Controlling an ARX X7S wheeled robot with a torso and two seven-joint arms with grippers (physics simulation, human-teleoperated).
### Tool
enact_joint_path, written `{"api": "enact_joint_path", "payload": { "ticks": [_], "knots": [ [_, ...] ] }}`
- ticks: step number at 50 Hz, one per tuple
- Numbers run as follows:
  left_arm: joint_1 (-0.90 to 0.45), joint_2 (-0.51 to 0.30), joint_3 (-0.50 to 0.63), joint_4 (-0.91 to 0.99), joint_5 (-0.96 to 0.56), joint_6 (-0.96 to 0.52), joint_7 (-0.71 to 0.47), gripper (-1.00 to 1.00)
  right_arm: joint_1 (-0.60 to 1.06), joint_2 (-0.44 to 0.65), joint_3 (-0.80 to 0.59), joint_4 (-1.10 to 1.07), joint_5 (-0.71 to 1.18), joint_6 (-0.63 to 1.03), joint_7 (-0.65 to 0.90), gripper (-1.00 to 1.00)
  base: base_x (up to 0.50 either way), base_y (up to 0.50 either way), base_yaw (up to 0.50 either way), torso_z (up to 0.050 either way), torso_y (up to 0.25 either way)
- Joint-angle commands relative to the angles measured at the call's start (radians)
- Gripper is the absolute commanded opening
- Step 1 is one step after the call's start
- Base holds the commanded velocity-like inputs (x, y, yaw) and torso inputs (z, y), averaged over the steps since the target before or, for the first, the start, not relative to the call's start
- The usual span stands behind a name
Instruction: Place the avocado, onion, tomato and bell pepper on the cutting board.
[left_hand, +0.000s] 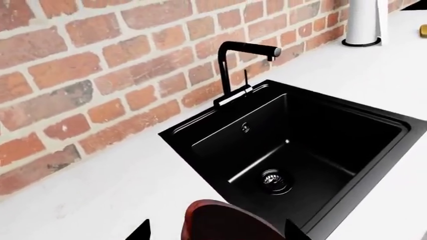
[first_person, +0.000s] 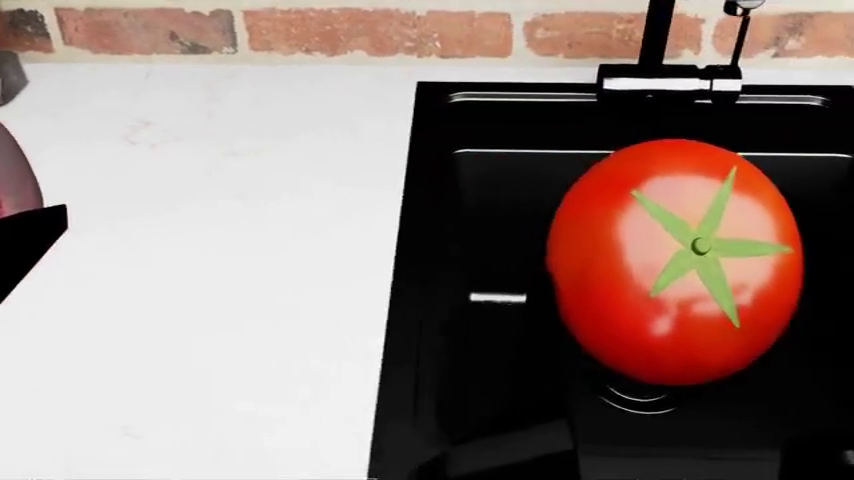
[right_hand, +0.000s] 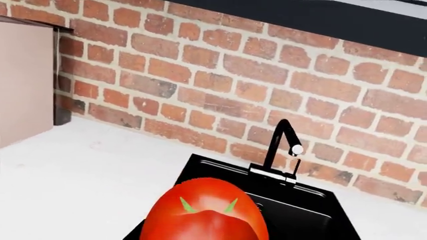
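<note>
The glossy bright red round tomato (first_person: 674, 262) with its green star-shaped calyx hangs high above the black rectangular sink (first_person: 441, 300), close under the head camera and so looming large. In the right wrist view it fills the space just ahead of the camera, which suggests the right gripper carries it; the fingers themselves are hidden, so how far they are closed cannot be told.

The dull reddish-brown rounded onion (left_hand: 223, 222) sits between the two dark fingertips of the left gripper (left_hand: 217, 231), over the white countertop (first_person: 214, 250) to the left of the sink. The fingertips flank it closely, apparently gripping it, though contact is cut off by the frame edge. In the head view only a reddish sliver shows at the far left.

Both items appear lifted clear of the surface for carrying. The black tap (left_hand: 240, 65) stands at the far side of the sink against the red brick wall (right_hand: 200, 65). The cutting board, avocado and bell pepper are not in view.
</note>
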Motion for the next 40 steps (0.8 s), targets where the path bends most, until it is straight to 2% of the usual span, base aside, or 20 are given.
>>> {"api": "enact_joint_path", "payload": {
  "ticks": [1,40],
  "knots": [
    [-0.016,0.014,-0.039,-0.016,-0.013,-0.003,-0.002,-1.00,0.001,-0.006,0.036,0.000,-0.017,0.015,-0.050,-1.00,0.00,-0.48,0.00,0.000,0.000],
    [-0.002,0.008,-0.058,-0.011,-0.006,-0.005,0.006,-1.00,-0.008,-0.002,0.051,0.004,-0.009,0.033,-0.050,-1.00,0.00,-0.48,0.00,0.000,0.000]
  ]
}}
